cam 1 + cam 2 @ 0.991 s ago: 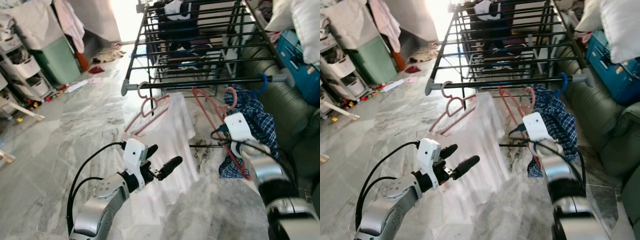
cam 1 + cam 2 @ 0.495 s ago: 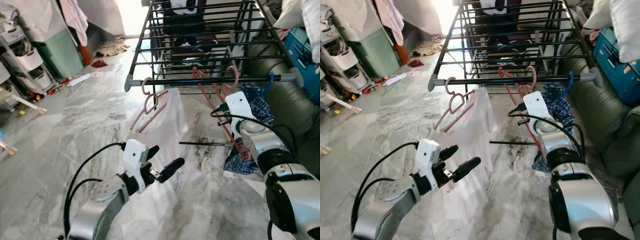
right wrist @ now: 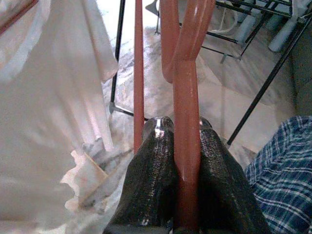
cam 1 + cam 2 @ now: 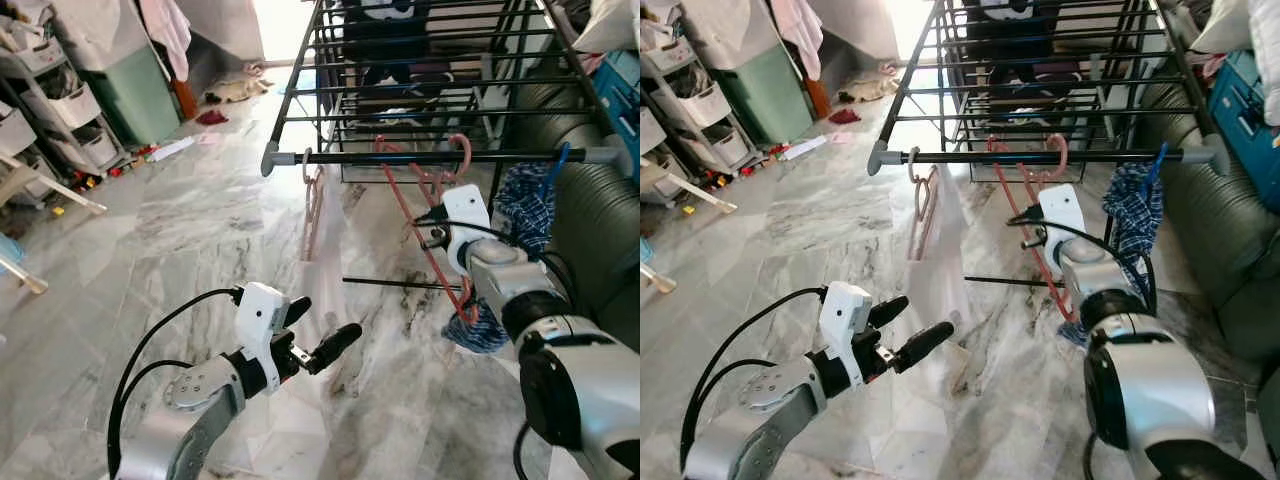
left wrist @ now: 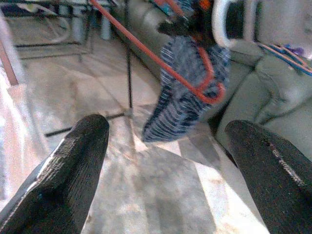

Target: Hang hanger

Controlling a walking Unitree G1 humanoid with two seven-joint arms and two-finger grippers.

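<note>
Red plastic was what I held: the red hanger sat pinched tight between my right fingers, which pressed on it from both sides. My right gripper was up just under the black rail of the drying rack. The hanger's hook curled over that rail, but I could not tell if it touched it.

On the same rail hung a pink hanger with a white shirt, off to my left side. On my right side a blue checked shirt hung from a blue hook, with the grey-green sofa right behind it. A thin black bar of the rack ran low across the marble floor. Shelves with boxes and a green bin stood far off on the left.

My left gripper hung low over the floor, holding nothing. Its fingers were spread wide apart.
</note>
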